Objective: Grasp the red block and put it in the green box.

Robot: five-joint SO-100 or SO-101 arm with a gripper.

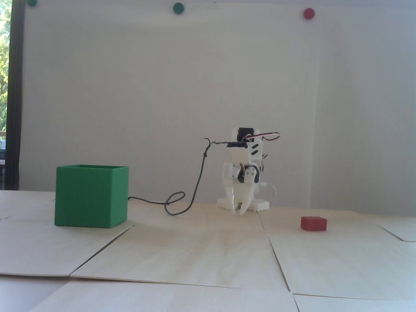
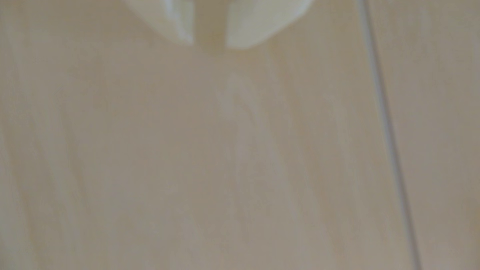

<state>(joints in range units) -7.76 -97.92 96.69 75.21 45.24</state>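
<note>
Pincer point(image 2: 209, 45) tips enter the wrist view from the top edge, two blurred white points with a narrow strip of bare wood between them, so the jaws stand slightly apart and hold nothing; in the fixed view the pincer point(image 1: 240, 208) hangs tip-down just above the worktop point(image 1: 208, 253), folded close against the arm's base point(image 1: 243, 204), which reads as a tucked resting pose and suggests the reach has not begun. Nearest the fixed camera lie only pale wooden panels with dark seams, and one such seam point(image 2: 389, 145) runs down the right of the wrist view. Farther back, the red block point(image 1: 313, 223) lies flat on the worktop to the right of the arm, well apart from the pincer, untouched. To the left, also well apart, stands the green box point(image 1: 91, 196), open side up, presumably set clear of the arm so a swing across can drop the block in; its inside is hidden by the low camera angle. A dark cable point(image 1: 195, 191) loops from the arm down toward the box and passes behind it. Neither block nor box appears in the wrist view, which is soft and close, showing wood grain only. Behind all this, the wall bears coloured dots near the frame's top.
</note>
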